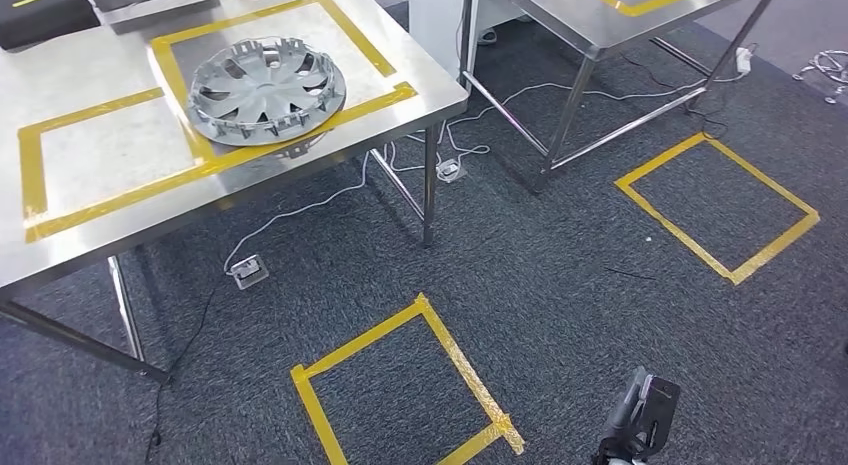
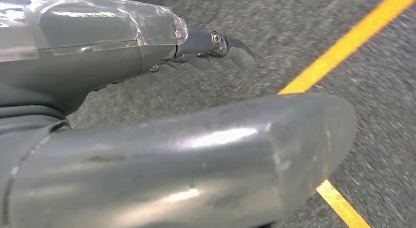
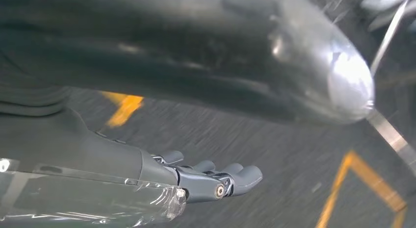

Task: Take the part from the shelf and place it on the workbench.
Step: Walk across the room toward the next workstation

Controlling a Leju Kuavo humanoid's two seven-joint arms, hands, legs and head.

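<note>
From the head view, the grey wheel-cover part (image 1: 267,91) lay on the steel surface (image 1: 100,145), overlapping a yellow tape outline (image 1: 290,125). At the left wrist, the left hand (image 2: 196,139) hung over grey carpet (image 2: 235,90), holding nothing, fingers loose. At the right wrist, the right hand (image 3: 206,176) likewise hung released, fingers extended.

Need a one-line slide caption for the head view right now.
Grey wheel cover resting on the steel workbench inside yellow tape; right hand hanging low over the taped carpet.
</note>
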